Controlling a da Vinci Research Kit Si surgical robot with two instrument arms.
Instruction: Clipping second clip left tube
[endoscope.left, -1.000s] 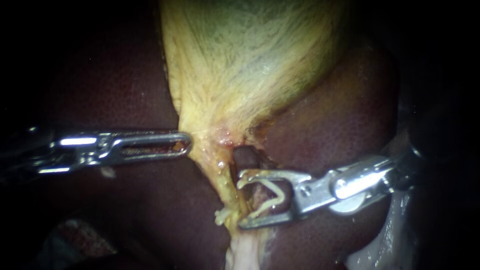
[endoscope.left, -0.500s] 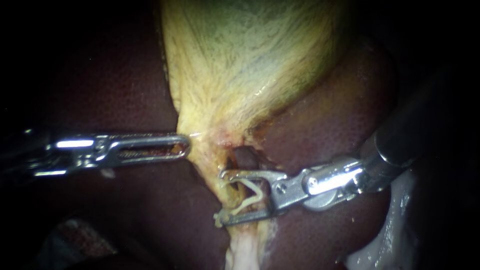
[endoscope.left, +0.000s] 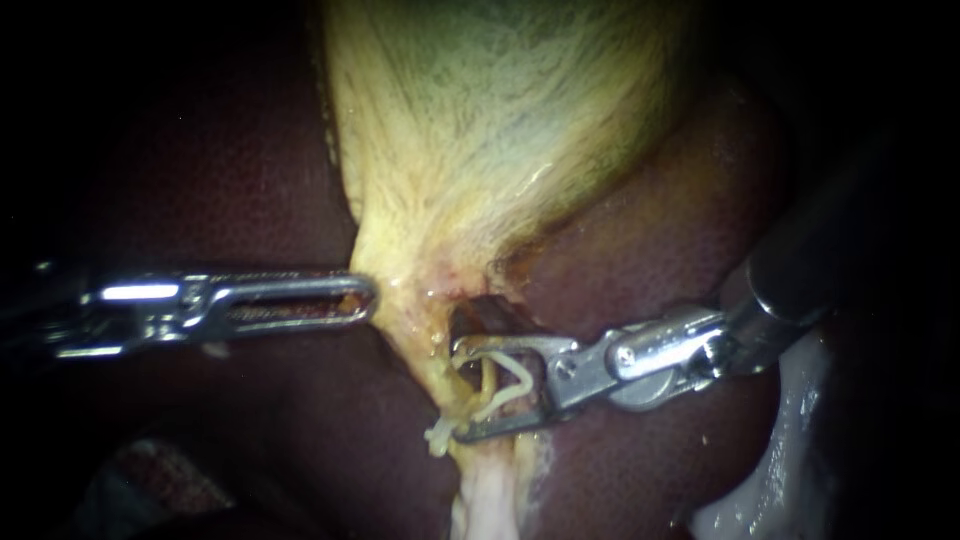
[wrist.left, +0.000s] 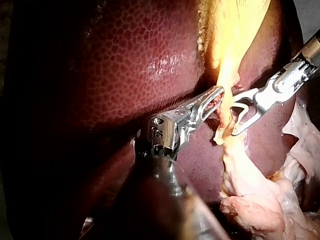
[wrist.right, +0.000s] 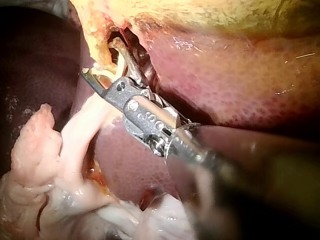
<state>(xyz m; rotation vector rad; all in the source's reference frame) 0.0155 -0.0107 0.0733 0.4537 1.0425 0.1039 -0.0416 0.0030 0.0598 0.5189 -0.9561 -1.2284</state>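
The yellow gallbladder (endoscope.left: 480, 130) narrows downward to a thin yellowish tube (endoscope.left: 487, 378) lying on the dark liver (endoscope.left: 220, 170). My right instrument (endoscope.left: 455, 390) comes in from the right with its jaws open. A white open clip (endoscope.left: 515, 385) sits between them, and the jaws straddle the tube from the right. The right wrist view shows the same jaws (wrist.right: 102, 62) and clip (wrist.right: 118, 60) around the strand. My left instrument (endoscope.left: 365, 297) lies level from the left, its slotted jaws shut on the gallbladder's left edge, as the left wrist view (wrist.left: 216, 97) also shows.
Pale, stringy tissue (endoscope.left: 485, 500) hangs below the tube, and more whitish fat (endoscope.left: 770, 470) lies at the lower right. A dark hollow (endoscope.left: 490, 312) opens just above the right instrument's upper jaw. Liver surrounds the site on both sides.
My right instrument has slid left, so its open jaws and clip now reach across the tube rather than standing beside it. The left instrument has barely shifted.
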